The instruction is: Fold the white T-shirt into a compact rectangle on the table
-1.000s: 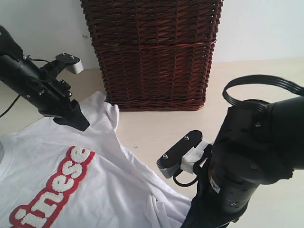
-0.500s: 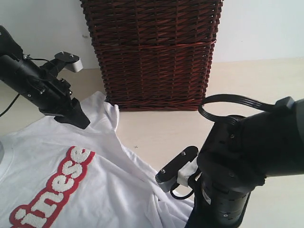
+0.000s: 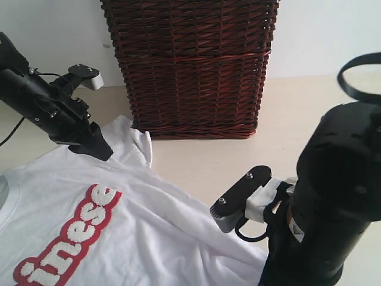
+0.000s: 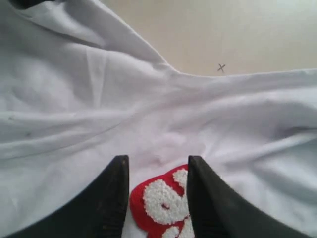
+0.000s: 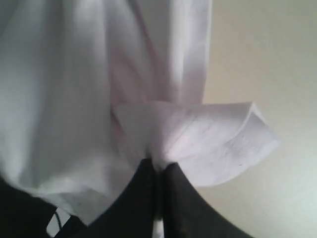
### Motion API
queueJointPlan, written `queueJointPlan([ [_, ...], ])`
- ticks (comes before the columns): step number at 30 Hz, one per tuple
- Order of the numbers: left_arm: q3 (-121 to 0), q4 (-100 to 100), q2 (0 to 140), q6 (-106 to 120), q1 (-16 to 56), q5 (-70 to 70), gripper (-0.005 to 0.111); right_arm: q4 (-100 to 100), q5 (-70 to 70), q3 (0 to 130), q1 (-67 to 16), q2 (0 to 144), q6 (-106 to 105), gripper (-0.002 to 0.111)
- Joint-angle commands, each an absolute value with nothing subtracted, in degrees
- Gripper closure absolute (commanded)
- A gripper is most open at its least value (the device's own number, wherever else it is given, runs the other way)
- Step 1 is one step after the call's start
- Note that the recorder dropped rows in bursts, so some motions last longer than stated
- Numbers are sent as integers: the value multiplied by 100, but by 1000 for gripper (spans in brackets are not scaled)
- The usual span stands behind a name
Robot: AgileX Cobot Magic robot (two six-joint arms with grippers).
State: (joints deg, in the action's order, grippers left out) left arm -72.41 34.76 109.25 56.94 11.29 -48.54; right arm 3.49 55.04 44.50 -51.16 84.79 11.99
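Left tool (image 3: 95, 149): at the far-left shoulder of the shirt, near the basket's left corner. In the left wrist view (image 4: 157, 164) the jaws stand a narrow way apart, with nothing seen pinched. Same place as a second ago.
White T-shirt (image 3: 149, 232): lying on the table, filling the lower left of the exterior view, front up.
Red lettering (image 3: 65, 241): fuzzy white on red. Its end shows between the left tool's fingers (image 4: 161, 203).
Shirt, change: the edge nearest the right arm now runs straighter and reaches further right. The bunched folds seen there earlier are drawn out.
Wicker basket (image 3: 190, 65): dark brown, at the back, just behind the shirt's sleeve. Not moved.
Table (image 3: 196, 161): pale beige, bare between basket and right arm.
Right arm (image 3: 336, 196): further right than half a second ago.
Right tool (image 5: 159, 166): in sight, but for its fingertips, in the exterior view. The right wrist view shows its jaws closed tight on a doubled fold of the shirt's edge (image 5: 208, 134), lifted off the table (image 5: 267, 59).
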Motion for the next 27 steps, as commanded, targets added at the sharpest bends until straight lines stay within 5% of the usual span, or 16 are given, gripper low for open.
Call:
queueJointPlan([
  [1,-7217,3531,10934,5650,1141,-4820,68,-785,5892,4426,-5098,8350,0,102],
  [8,-7217,3531,10934,5517,1141,-4933,68,328,6238,4426,-5098,8705,885,70],
  [15,-7217,3508,10934,5516,1141,-4921,68,1796,5696,4457,-5098,8837,2219,66],
  [18,-7217,3484,10934,5516,1141,-4817,68,1272,4540,4457,-5098,8850,1818,75],
  [23,-7217,3449,10934,5471,1141,-4673,68,-665,3112,4457,-5098,9331,-151,108],
  [27,-7217,3323,10909,5350,1130,-4545,68,-482,3183,4533,-5085,10015,-164,108],
])
